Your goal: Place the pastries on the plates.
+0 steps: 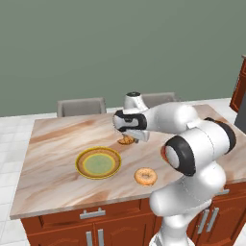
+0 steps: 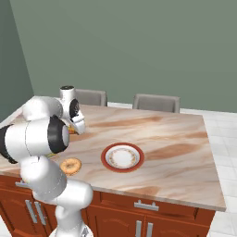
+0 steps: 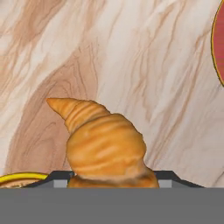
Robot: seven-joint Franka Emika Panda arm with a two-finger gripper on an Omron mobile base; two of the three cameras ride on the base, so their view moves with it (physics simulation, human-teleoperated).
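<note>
My gripper (image 1: 136, 138) hangs low over the middle of the marble counter (image 1: 57, 144), shut on the golden-brown croissant (image 1: 126, 140). Up close, the croissant (image 3: 105, 144) sits between my two dark fingertips (image 3: 61, 177), its pointed end away from the hand. The glazed donut (image 1: 145, 176) lies near the counter's front edge, also seen as the donut (image 2: 70, 165). The yellow-rimmed plate (image 1: 79, 163) with its green centre lies bare, left of the gripper; its rim (image 3: 17, 177) peeks in. The red-rimmed white plate (image 2: 107, 155) lies bare to the right, and its edge (image 3: 218, 48) shows.
Two grey chairs (image 1: 81, 106) (image 1: 158, 99) stand behind the far side of the counter. Red-brown cabinet doors (image 1: 62, 230) run below the front edge. A dark wooden unit (image 1: 239, 91) stands at the far right. White floor tiles surround the island.
</note>
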